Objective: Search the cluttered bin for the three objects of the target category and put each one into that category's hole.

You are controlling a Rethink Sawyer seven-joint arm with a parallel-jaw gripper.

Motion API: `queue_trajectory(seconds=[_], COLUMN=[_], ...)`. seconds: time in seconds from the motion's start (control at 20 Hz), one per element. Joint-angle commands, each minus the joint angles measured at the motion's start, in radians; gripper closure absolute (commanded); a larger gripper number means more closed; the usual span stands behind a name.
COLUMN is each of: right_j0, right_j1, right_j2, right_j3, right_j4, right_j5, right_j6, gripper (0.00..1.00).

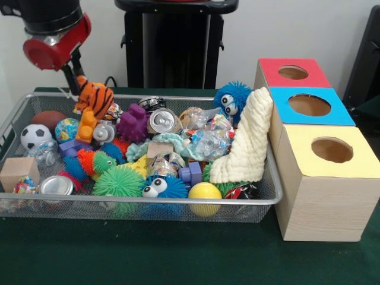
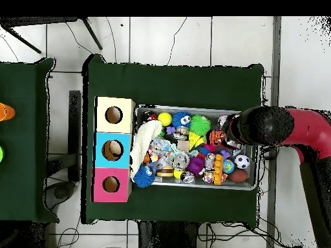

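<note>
The wire-mesh bin [image 1: 268, 178] is packed with toys, balls, cans and blocks; it also shows in the overhead view [image 2: 253, 187]. My gripper [image 1: 77, 85] hangs over the bin's left end and is shut on an orange striped tiger plush [image 1: 95, 98], held tilted just above the clutter. In the overhead view the arm's head [image 2: 258, 126] hides the gripper; the tiger [image 2: 217, 137] peeks out beside it. Three wooden boxes with round holes stand right of the bin: red-topped [image 1: 294, 72], blue-topped [image 1: 309, 105], yellow-topped [image 1: 331, 150].
In the bin lie a cream knitted cloth [image 1: 246, 142] against the right wall, a blue fuzzy ball with eyes [image 1: 231, 102], a yellow ball [image 1: 204, 193], a green spiky ball [image 1: 117, 183], a soccer ball [image 1: 35, 135], a purple toy [image 1: 133, 123] and cans [image 1: 163, 120].
</note>
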Motion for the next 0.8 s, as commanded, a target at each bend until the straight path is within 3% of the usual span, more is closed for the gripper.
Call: queue_trajectory(seconds=[0.05, 0.35, 0.6, 0.8], right_j0=[0.031, 0.101, 0.175, 0.238], right_j1=[-0.067, -0.080, -0.123, -0.144], right_j2=[0.052, 0.035, -0.013, -0.045], right_j3=[0.202, 0.256, 0.270, 0.292], right_j4=[0.096, 0.193, 0.257, 0.288], right_j5=[-0.048, -0.124, -0.134, -0.199], right_j6=[0.080, 0.226, 0.299, 0.352], gripper=[1.00, 1.00, 1.00, 1.00])
